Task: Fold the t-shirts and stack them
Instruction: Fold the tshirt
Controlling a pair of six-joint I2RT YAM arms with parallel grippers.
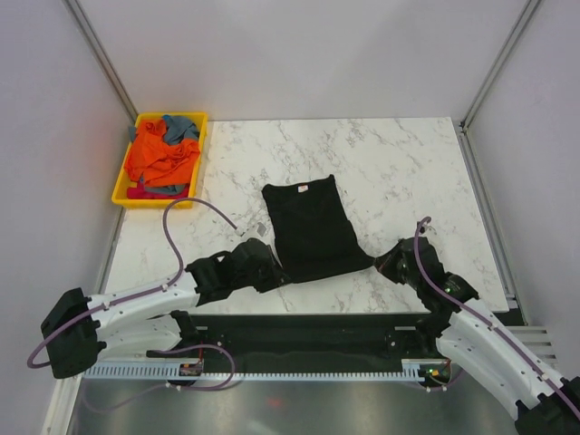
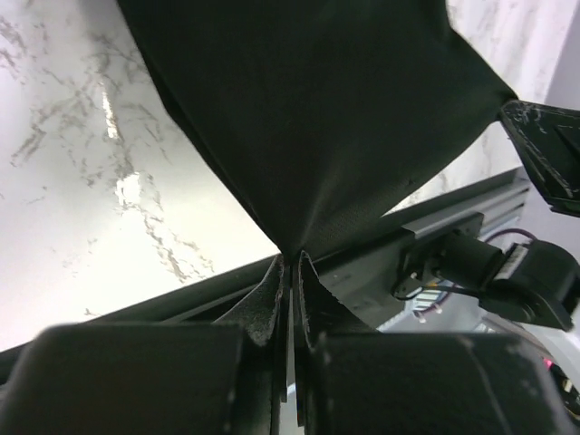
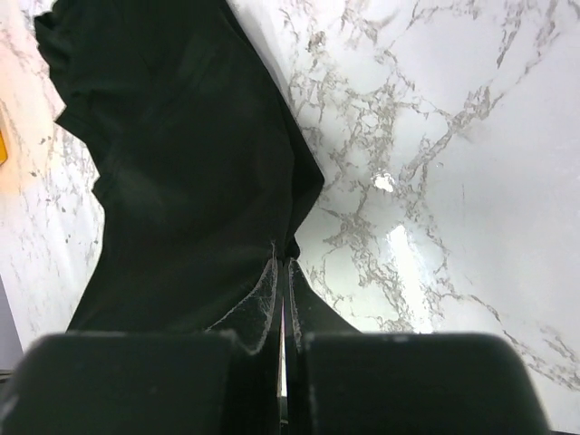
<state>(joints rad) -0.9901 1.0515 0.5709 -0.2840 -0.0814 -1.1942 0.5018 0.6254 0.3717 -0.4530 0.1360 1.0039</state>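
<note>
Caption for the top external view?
Left gripper and right gripper pinch near corners of the black t-shirt on the marble table; other t-shirts fill the yellow tray.

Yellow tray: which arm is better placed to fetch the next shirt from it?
Left. The yellow tray sits far left, on that arm's side. The left claw and right claw both pinch the black t-shirt's near corners, so release first.

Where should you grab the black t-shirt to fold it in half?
At its two near hem corners, coming from the arms' side of the table. The black t-shirt is spread out with its neck label at the far end, so those corners are the closest loose edges. The left gripper and right gripper are each shut on one.
</note>
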